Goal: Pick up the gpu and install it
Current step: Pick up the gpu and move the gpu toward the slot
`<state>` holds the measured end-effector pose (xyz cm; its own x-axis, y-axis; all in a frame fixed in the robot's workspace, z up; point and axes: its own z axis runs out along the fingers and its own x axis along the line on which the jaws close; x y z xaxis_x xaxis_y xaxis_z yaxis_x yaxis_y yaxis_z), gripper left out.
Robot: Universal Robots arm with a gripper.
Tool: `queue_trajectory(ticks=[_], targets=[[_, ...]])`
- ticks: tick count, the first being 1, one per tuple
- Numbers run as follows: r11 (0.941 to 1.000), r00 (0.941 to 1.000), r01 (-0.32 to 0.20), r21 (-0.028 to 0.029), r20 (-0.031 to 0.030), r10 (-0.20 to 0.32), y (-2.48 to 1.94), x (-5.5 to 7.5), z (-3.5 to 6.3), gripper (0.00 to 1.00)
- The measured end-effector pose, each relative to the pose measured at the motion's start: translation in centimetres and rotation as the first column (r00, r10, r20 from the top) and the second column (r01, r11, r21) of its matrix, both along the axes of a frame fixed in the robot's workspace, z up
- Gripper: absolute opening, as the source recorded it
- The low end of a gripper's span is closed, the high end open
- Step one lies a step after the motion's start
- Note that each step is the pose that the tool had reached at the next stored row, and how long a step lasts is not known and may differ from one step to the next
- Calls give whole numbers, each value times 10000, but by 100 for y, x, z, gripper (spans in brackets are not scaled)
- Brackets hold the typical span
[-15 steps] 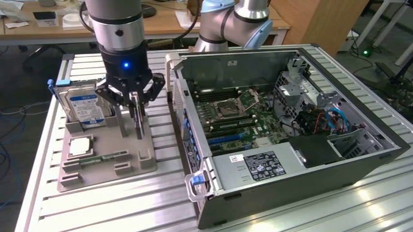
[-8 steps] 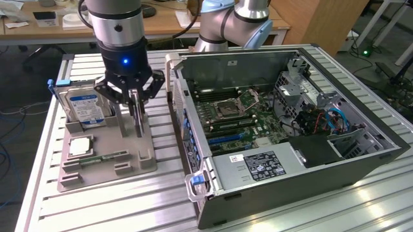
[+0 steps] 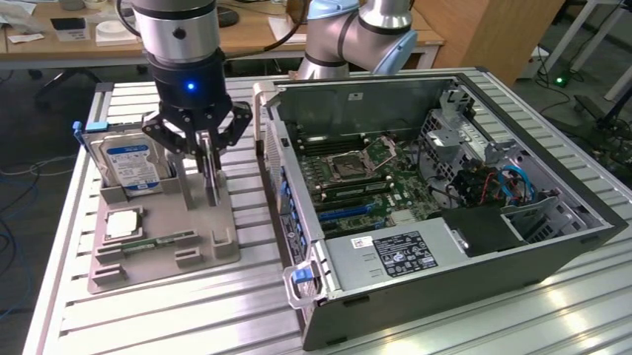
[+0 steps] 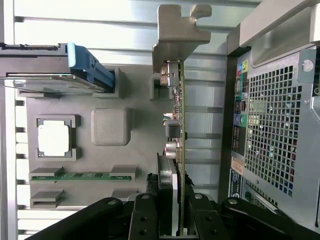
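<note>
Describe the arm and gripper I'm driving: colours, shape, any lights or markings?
The arm is silver-grey metal tubing, with pale blue caps on its joints. Its wrist ends in a black collar carrying a small glowing blue light. The gripper is black, built of pinned linkage bars; its fingers show round pivot pins.

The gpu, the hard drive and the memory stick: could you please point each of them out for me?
gpu [image 4: 176,37], wrist view, on its silvery metal bracket.
hard drive [image 3: 130,164], exterior view, on its blue-white label.
memory stick [image 4: 82,175], wrist view, middle of its green edge.
</note>
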<state>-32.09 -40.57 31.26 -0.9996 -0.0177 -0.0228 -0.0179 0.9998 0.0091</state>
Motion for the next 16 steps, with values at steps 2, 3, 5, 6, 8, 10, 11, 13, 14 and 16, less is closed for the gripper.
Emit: queue_trajectory(ticks=[2,3,5,6,8,10,11,13,14,16], targets=[[10000,10000,0,3,0,0,0,0,23,28],[10000,10000,0,3,0,0,0,0,35,28],[10000,10000,0,5,-1,0,-1,0,57,28],[10000,10000,0,7,-1,0,-2,0,66,28],[10000,10000,0,10,-1,0,-3,0,88,28],[10000,10000,-1,18,0,1,-5,0,113,28],[10000,10000,0,24,0,0,-6,0,127,28],[10000,10000,0,37,-1,0,-8,0,154,28],[10000,10000,0,43,0,0,-9,0,165,28],[10000,10000,1,49,0,-1,-10,0,185,28]])
